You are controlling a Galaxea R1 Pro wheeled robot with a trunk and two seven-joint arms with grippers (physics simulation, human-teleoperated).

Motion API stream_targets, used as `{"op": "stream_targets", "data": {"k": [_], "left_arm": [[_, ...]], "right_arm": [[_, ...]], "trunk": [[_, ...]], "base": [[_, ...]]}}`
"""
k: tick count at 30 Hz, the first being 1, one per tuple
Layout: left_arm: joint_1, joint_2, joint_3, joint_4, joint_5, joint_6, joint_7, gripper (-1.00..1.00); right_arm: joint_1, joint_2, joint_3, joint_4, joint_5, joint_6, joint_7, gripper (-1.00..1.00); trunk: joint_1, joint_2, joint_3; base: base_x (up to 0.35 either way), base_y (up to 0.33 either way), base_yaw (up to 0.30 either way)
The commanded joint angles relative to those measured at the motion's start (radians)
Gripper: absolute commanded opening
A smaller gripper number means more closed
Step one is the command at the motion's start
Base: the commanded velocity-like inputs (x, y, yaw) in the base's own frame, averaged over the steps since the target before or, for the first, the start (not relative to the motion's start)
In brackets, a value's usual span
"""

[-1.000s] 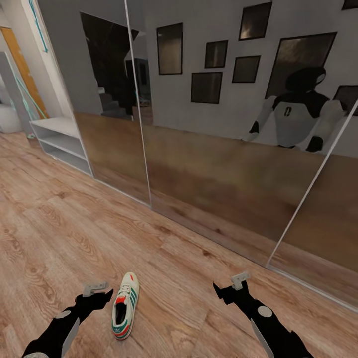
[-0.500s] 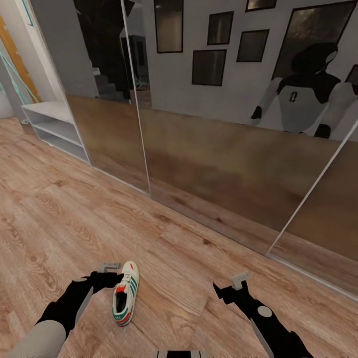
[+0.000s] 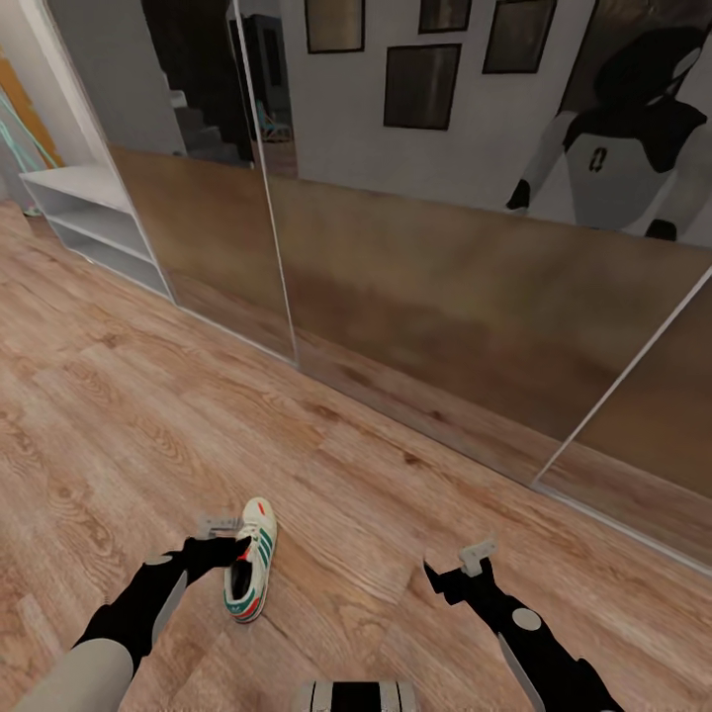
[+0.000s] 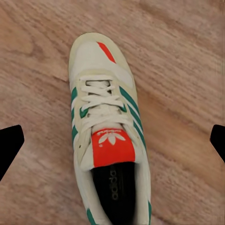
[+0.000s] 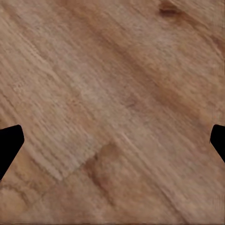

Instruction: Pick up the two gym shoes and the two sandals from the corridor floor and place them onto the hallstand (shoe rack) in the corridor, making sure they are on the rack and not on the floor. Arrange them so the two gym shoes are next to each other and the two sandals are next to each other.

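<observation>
On the corridor floor [image 3: 119, 396]: one gym shoe [image 3: 248, 572], upright.
Left tool [image 4: 112, 140]: released, spread above the shoe's laces.
Right tool [image 5: 112, 140]: released, over bare planks.

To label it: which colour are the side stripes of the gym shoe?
Green, on the cream-white gym shoe; clearest in the left wrist view.

One gym shoe [image 3: 248, 574] lies on the corridor floor [image 3: 119, 415] under my left gripper [image 3: 232, 547]; the hallstand [image 3: 89, 222] stands far ahead-left, against the mirrored wall [image 3: 415, 277]
</observation>
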Motion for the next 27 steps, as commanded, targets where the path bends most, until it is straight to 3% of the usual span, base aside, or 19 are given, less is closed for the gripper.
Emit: {"op": "stream_targets", "data": {"k": [1,5,7,27], "left_arm": [[0.0,-0.001,0.007,0.005,0.004,-0.011,-0.008,1.0],[0.001,-0.001,0.004,0.065,0.057,-0.086,-0.009,1.0],[0.001,-0.001,0.004,0.079,0.065,-0.101,-0.008,1.0],[0.002,-0.002,0.004,0.118,0.098,-0.26,-0.005,1.0]], "right_arm": [[0.0,-0.001,0.002,0.0,0.004,-0.004,0.0,1.0],[0.0,-0.002,0.002,-0.001,0.004,-0.005,0.0,1.0],[0.0,-0.002,0.002,-0.001,0.004,-0.005,0.0,1.0],[0.0,-0.002,0.002,-0.001,0.004,-0.006,0.0,1.0]], "trunk": [[0.0,-0.001,-0.006],[0.002,-0.002,-0.028],[0.003,-0.002,-0.039],[0.012,-0.007,-0.148]], "base": [[0.0,0.0,0.0],[0.0,0.0,0.0],[0.0,0.0,0.0],[0.0,0.0,0.0]]}}
